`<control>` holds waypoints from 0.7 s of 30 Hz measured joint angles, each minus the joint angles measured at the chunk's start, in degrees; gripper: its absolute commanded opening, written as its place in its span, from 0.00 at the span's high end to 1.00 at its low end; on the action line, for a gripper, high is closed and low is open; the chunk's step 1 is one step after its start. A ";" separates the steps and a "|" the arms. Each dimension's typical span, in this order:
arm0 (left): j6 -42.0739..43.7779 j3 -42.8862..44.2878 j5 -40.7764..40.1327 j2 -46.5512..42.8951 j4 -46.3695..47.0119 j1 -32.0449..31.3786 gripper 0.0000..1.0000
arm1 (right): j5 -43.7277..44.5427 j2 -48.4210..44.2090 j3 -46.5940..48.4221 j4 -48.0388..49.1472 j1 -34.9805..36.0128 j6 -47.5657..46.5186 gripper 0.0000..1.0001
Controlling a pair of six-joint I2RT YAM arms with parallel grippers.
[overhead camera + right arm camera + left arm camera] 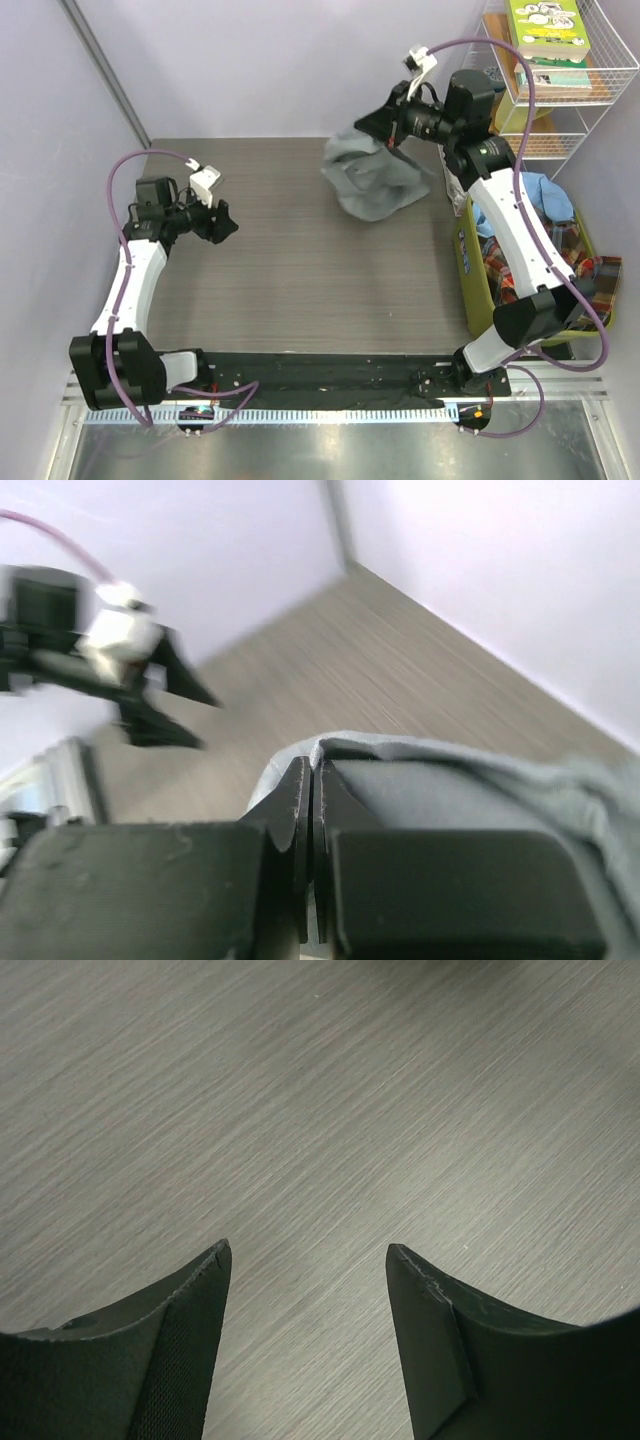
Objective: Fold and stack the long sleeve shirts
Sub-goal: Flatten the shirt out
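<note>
My right gripper (372,130) is shut on the grey shirt (372,178) and holds it up, so the cloth hangs bunched over the far right part of the table. In the right wrist view the shut gripper (312,770) pinches a fold of the grey shirt (470,790). My left gripper (226,222) is open and empty, low over the bare left part of the table; in the left wrist view the gripper (308,1252) has only table between its tips. The light blue shirt (545,195) and the red-green plaid shirt (555,255) lie in the bin at the right.
A green bin (472,280) stands against the table's right edge. A white wire shelf (560,100) with books stands at the back right. Walls close the back and left. The grey wood-grain table (300,270) spreads between the arms.
</note>
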 measured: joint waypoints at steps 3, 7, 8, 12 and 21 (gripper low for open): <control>-0.11 0.00 0.46 -1.49 -0.22 0.00 0.32 | -2.97 -0.46 5.60 0.13 2.67 2.99 0.99; 0.94 -1.53 1.49 -5.42 -0.63 -0.37 0.31 | -3.98 -2.56 6.21 -0.46 0.37 4.57 0.99; 1.66 -2.40 1.46 -6.38 -0.85 -0.79 0.31 | -4.09 -3.28 5.16 -0.44 -0.74 4.55 0.99; 6.01 -6.88 0.72 -7.67 -2.67 -3.37 0.29 | -5.38 -6.19 -3.67 -1.09 -6.16 4.35 0.99; 14.27 -11.91 -5.49 1.22 -2.29 -15.13 0.12 | -6.32 -6.54 -19.71 -5.16 -12.46 2.91 0.99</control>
